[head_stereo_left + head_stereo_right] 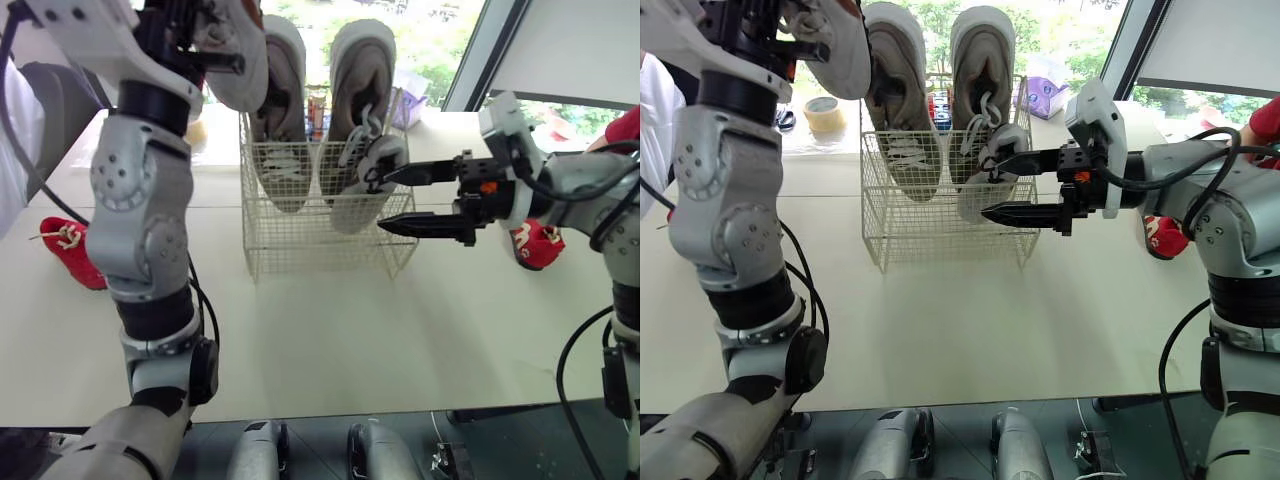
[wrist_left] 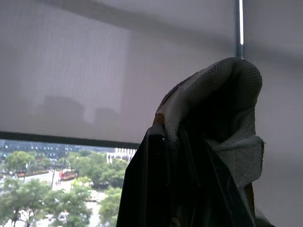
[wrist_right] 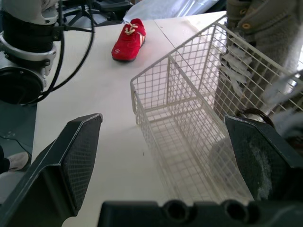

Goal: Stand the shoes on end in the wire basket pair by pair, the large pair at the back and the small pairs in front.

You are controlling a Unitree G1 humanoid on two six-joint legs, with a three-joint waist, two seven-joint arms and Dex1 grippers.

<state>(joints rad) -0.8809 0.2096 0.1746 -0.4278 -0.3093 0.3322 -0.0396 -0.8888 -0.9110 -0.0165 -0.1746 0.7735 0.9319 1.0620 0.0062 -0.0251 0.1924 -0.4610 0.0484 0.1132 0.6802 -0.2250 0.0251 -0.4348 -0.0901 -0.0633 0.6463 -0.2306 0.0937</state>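
A white wire basket (image 1: 318, 245) stands mid-table. Two large grey shoes (image 1: 283, 110) (image 1: 360, 85) stand on end along its back. A small grey shoe (image 1: 362, 190) leans at its front right. My right gripper (image 1: 380, 203) is open beside that small shoe, with its upper finger by the laces and its lower finger outside the basket's front. In the right wrist view the basket (image 3: 189, 118) lies between its spread fingers. My left gripper (image 1: 212, 58) is raised high above the basket's left side, shut on another small grey shoe (image 2: 222, 104). Two red shoes (image 1: 70, 250) (image 1: 537, 246) lie on the table.
Cans (image 1: 317, 110) stand behind the basket. A tape roll (image 1: 825, 113) and a purple tissue pack (image 1: 1045, 95) sit near the far edge. A person's white sleeve (image 1: 15, 130) is at the left and a red sleeve (image 1: 625, 125) at the right.
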